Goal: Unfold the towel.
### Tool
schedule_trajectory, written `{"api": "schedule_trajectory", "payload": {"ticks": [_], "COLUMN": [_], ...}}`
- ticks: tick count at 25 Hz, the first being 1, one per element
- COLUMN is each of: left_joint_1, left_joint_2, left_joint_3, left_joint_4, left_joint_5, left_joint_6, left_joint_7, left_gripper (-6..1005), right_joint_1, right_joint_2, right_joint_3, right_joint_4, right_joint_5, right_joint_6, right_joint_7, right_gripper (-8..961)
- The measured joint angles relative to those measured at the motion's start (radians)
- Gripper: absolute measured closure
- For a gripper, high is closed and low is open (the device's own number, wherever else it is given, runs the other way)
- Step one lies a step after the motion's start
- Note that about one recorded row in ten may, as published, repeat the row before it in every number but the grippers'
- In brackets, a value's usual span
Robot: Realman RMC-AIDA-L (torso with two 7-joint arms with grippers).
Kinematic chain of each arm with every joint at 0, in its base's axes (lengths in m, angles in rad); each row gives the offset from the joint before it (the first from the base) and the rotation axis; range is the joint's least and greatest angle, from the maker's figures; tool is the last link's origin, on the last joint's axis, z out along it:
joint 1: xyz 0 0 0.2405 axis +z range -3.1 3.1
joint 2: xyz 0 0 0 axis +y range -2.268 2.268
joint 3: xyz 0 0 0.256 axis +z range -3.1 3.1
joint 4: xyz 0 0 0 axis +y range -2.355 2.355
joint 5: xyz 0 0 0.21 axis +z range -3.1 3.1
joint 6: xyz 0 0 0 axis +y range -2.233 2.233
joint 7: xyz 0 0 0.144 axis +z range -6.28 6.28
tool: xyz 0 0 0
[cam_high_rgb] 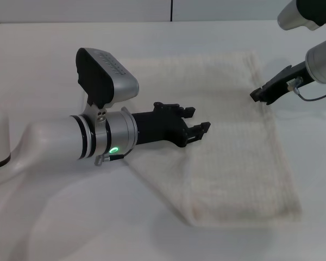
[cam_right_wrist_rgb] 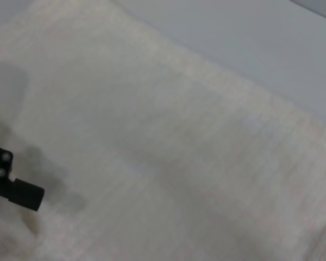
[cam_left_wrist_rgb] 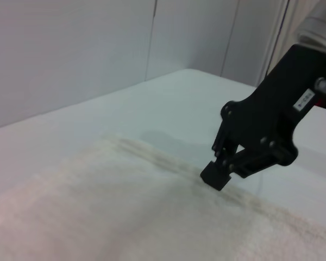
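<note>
I am seeing the left tool (cam_high_rgb: 198,119) hovering fingers apart over the towel (cam_high_rgb: 233,157), the right tool (cam_high_rgb: 256,95) sitting closed at its edge.

The head camera is looking down from up high at the whole white worktop (cam_high_rgb: 54,228), taking in the towel (cam_high_rgb: 239,163) and both arms. The left wrist camera is sitting low and close over the towel (cam_left_wrist_rgb: 98,217), facing across to the right gripper (cam_left_wrist_rgb: 216,176) and the wall behind. The right wrist camera is looking down very close at the towel (cam_right_wrist_rgb: 179,136), with the left gripper's fingers (cam_right_wrist_rgb: 24,193) poking in at one edge.
</note>
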Motion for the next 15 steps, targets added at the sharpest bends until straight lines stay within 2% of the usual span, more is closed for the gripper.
{"api": "schedule_trajectory", "payload": {"ticks": [8,11,12,13,14,15], "left_joint_1": [0.003,0.001,0.001,-0.019,-0.025,-0.042], "left_joint_2": [0.004,0.016,0.016,0.023,0.025,0.026], "left_joint_3": [-0.016,-0.123,-0.123,-0.243,-0.268,-0.33], "left_joint_4": [0.011,0.024,0.024,0.035,0.039,0.053], "left_joint_5": [0.008,0.032,0.032,0.14,0.175,0.268], "left_joint_6": [0.037,0.166,0.166,0.279,0.297,0.334], "left_joint_7": [-0.042,-0.078,-0.078,-0.144,-0.166,-0.222], "left_gripper": [498,498,499,499,499,499], "right_joint_1": [-0.002,-0.003,-0.004,-0.004,-0.004,-0.004], "right_joint_2": [0.0,0.0,0.0,0.0,0.0,0.0], "right_joint_3": [0.003,0.001,0.0,0.0,0.0,0.0], "right_joint_4": [0.0,0.0,0.0,0.0,0.0,0.0], "right_joint_5": [0.0,0.0,0.0,0.0,0.0,0.0], "right_joint_6": [0.002,0.002,0.002,0.002,0.002,0.002], "right_joint_7": [0.0,0.0,0.0,0.0,0.0,0.0], "right_gripper": [954,954,954,954,954,954]}}
